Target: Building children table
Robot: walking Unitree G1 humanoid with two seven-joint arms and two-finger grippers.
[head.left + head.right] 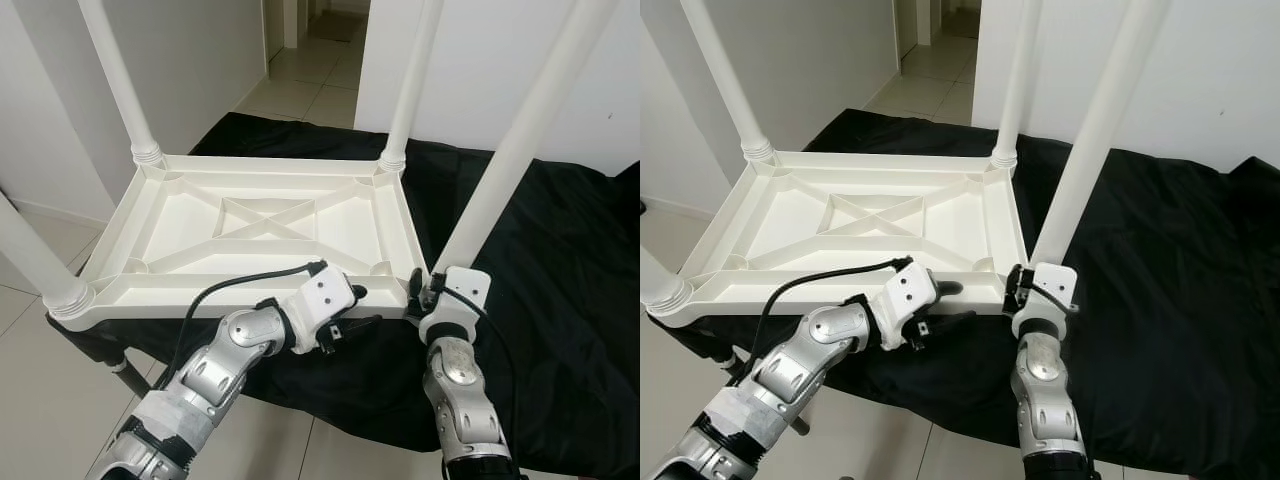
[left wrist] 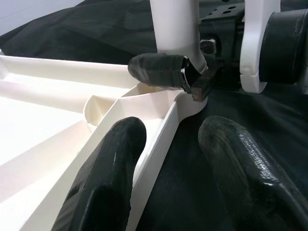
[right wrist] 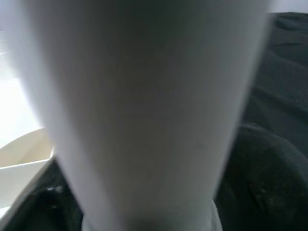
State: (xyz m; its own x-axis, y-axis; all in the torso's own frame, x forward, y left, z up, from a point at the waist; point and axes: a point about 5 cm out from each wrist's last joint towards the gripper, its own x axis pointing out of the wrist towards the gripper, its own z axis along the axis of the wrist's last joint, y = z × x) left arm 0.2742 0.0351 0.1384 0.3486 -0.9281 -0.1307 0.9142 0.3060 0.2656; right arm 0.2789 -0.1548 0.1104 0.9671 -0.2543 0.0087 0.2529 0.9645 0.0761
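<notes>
Readable text: none is showing anywhere.
Labels or brands: none is appearing on any surface.
Numbers or signs: none is standing out.

Home: tiled floor (image 1: 300, 75), white walls (image 1: 190, 60), hallway.

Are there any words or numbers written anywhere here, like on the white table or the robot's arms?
None: no words, numbers or signs can be read.
The upside-down white table, its legs, the black cloth, the left hand and the right hand all look plain and unmarked.
</notes>
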